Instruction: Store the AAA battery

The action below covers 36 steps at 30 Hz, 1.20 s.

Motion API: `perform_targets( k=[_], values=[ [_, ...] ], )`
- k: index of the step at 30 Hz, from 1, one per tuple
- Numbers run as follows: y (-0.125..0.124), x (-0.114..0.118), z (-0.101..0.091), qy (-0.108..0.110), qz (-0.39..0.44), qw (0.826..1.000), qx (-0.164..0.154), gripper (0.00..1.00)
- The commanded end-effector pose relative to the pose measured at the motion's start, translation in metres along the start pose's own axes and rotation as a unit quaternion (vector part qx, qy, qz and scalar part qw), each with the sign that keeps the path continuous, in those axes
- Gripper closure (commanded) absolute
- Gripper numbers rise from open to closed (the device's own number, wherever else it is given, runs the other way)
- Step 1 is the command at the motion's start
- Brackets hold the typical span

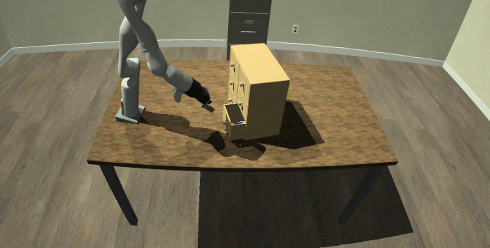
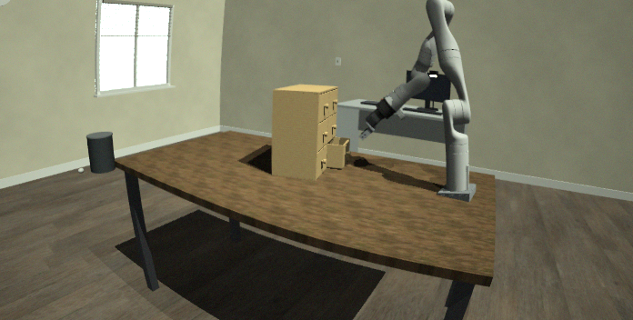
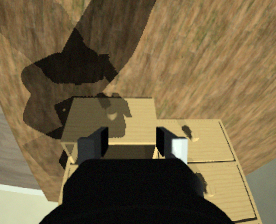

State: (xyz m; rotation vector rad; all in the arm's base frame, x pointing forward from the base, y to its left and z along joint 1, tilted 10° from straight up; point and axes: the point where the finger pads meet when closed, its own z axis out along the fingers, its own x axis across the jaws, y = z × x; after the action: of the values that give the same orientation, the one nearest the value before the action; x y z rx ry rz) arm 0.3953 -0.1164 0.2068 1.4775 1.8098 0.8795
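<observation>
And there's open air between the chest (image 1: 268, 109) (image 2: 295, 132) (image 3: 234, 187) and the arm's base (image 1: 120, 117) (image 2: 468, 195), but the pulled-out bottom drawer (image 1: 236, 132) (image 2: 336, 155) (image 3: 109, 127) juts a little into that space!

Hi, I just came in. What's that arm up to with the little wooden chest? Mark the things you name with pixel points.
The robot arm is handling nothing right now: its tool (image 1: 208, 107) (image 2: 365, 134) (image 3: 132, 137) is open, with nothing between its fingers, in front of the chest (image 1: 265, 109) (image 2: 296, 132). One bottom drawer (image 1: 236, 132) (image 2: 336, 155) (image 3: 111, 120) stands pulled out, with something blue (image 1: 239, 122) inside, too small to identify. The job is to put a loose battery beside its like, and that drawer still needs pushing in.
</observation>
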Motion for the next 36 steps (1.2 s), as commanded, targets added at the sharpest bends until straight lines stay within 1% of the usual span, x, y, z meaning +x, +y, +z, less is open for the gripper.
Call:
perform_targets(
  k=[1, 7, 12, 36],
  values=[
    [-0.007, -0.007, -0.010, -0.009, 0.004, 1.000, 0.002, 0.00],
    [-0.017, -0.006, -0.021, -0.009, 0.004, 1.000, 0.002, 0.00],
    [-0.020, -0.006, -0.025, -0.009, 0.004, 1.000, 0.002, 0.00],
    [-0.023, -0.006, -0.029, -0.009, 0.004, 1.000, 0.002, 0.00]
  ],
)
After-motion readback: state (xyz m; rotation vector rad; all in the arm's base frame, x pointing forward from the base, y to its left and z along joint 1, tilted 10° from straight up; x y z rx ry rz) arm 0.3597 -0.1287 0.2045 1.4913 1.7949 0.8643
